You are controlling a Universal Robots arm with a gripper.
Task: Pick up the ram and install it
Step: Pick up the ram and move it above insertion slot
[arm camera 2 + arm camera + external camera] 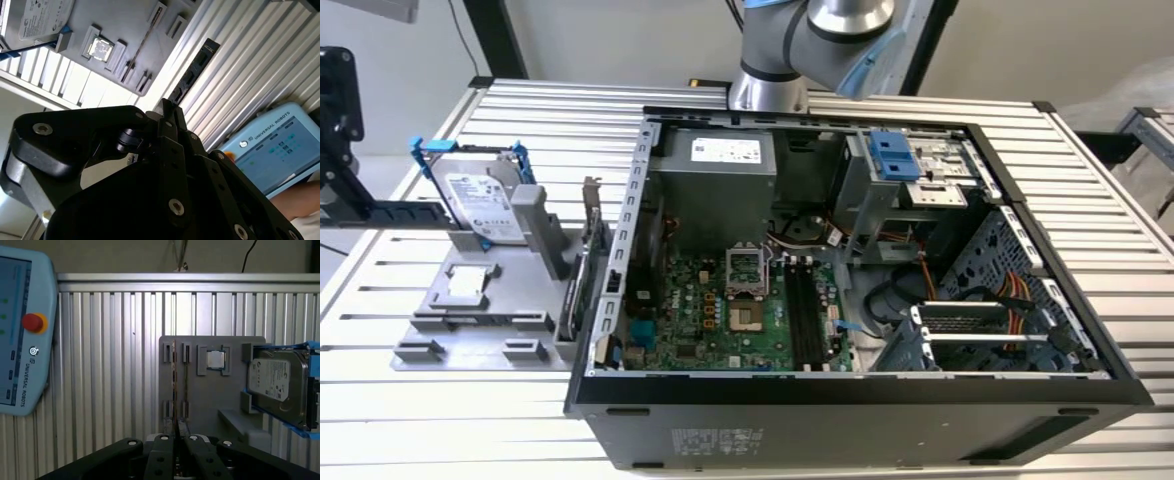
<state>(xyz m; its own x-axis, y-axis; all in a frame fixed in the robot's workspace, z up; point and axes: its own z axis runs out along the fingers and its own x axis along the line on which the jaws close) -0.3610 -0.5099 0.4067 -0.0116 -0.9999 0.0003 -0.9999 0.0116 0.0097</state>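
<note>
Currently gripper [176, 434] clamped on ram [173, 385]. In first wrist view I see stick edge-on, thin line running straight out from between fingertips, grey holder plate [205, 400] behind it. In second wrist view, same ram [192, 75] shows as dark strip. Long axis lines up with table slats [110, 365].

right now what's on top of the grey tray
A silver hard drive with blue handles, a small square chip and an upright card. The grey tray under the drive is covered.
</note>
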